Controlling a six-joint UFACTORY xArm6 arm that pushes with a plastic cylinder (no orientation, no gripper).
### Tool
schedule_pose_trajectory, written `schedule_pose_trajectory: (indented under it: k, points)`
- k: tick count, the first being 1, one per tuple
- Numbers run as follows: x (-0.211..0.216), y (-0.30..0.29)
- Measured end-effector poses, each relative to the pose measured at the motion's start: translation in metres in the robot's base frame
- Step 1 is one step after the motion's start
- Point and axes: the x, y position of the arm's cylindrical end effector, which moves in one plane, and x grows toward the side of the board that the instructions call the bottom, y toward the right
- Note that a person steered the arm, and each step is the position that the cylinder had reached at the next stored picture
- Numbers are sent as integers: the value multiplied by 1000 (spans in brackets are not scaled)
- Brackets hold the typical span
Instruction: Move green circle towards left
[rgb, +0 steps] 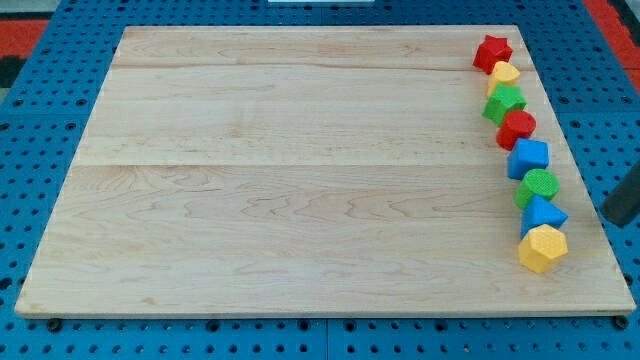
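Note:
The green circle (538, 186) lies near the board's right edge, in a column of blocks. Above it sits a blue cube-like block (528, 157); below it sits a blue triangle-like block (542, 214). My rod enters from the view's right edge, and my tip (603, 219) stands just off the board's right side, to the right of and slightly below the green circle, apart from it.
The column on the wooden board (300, 170) runs from top to bottom: red star (492, 52), yellow block (503, 75), green star-like block (503, 103), red round block (517, 129), then lower, a yellow hexagon-like block (543, 248). Blue pegboard surrounds the board.

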Motion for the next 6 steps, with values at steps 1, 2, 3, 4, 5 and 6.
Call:
schedule_pose_trajectory:
  k: [1, 2, 3, 4, 5, 6]
  points:
    - [-10, 0]
    - [-15, -6]
    - [-15, -22]
    - [-15, -45]
    - [-15, -66]
    - [-15, -80]
